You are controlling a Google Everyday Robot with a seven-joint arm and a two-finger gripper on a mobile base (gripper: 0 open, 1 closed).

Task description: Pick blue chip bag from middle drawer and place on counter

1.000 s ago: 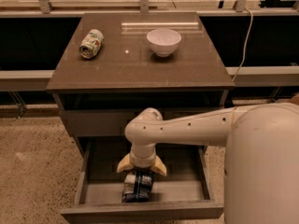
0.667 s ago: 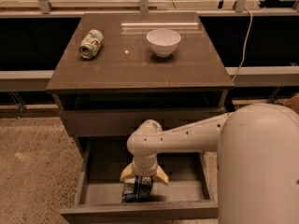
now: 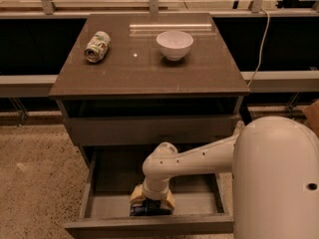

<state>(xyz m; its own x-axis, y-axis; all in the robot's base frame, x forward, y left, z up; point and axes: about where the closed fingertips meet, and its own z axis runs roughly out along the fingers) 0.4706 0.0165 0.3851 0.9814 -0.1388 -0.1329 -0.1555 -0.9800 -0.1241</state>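
Bag (image 3: 141,211) lies flat on the drawer (image 3: 102,203) floor, near edge, just left of centre, not lifted yet

Change over the last second: gripper (image 3: 152,203) has come down from above the bag to right on it; the wrist now hides most of the bag, and only a dark blue strip shows below it at the near side. Arm (image 3: 199,156) reaches in from the right and has dropped deeper into the drawer, elbow now below the top drawer front (image 3: 149,129)

Fingers (image 3: 136,197): tan pads stand spread left and right of the bag, straddling it, a bit narrower than a second ago. Reads as open and beginning to close, nothing clamped yet. Can't see whether the pads touch the foil

Bag itself hasn't shifted, same spot on the floor

Meaning: approach is done, this is the grasp step. Roughly a third in; close, lift and the move up to the counter (image 3: 144,68) are all still to do

Watch points:
- crinkled foil may slip or fold in the pinch
- lift has to clear the drawer's near wall, then pull out from under the top drawer front before going up

Counter holds a can (image 3: 96,46) far left, on its side, and a bowl (image 3: 174,44) just right of centre. The bare near half looks the safer drop spot
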